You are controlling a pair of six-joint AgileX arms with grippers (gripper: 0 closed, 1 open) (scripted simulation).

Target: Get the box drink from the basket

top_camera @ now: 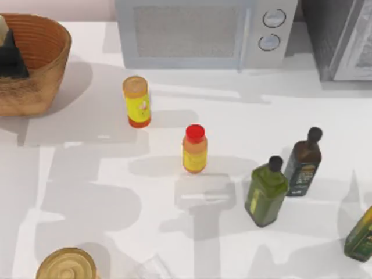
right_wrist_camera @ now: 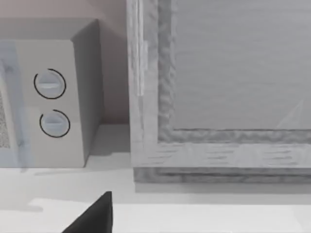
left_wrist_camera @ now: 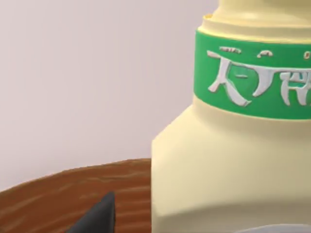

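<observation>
The box drink (left_wrist_camera: 233, 160) is a cream-yellow carton with a green printed band, and it stands upright very close in the left wrist view. A sliver of it shows at the far-left edge (top_camera: 3, 26) of the top view, inside the woven orange-brown basket (top_camera: 43, 52). My left gripper (top_camera: 11, 55) reaches down into the basket at the carton. It is open, and one dark fingertip (left_wrist_camera: 97, 218) stands a little apart from the carton's side. The basket's rim (left_wrist_camera: 58, 194) lies below the carton's shoulder. My right gripper is parked toward the back right, facing the grey cabinet.
Two yellow bottles stand mid-table, one with a tan cap (top_camera: 137, 102), one with a red cap (top_camera: 194, 149). Green (top_camera: 266, 192) and dark (top_camera: 304, 163) oil bottles stand to the right, with another bottle (top_camera: 361, 235) at the right edge. The microwave (top_camera: 203, 32) and a grey cabinet (right_wrist_camera: 228, 87) line the back. A round tin (top_camera: 67, 266) sits at the front left.
</observation>
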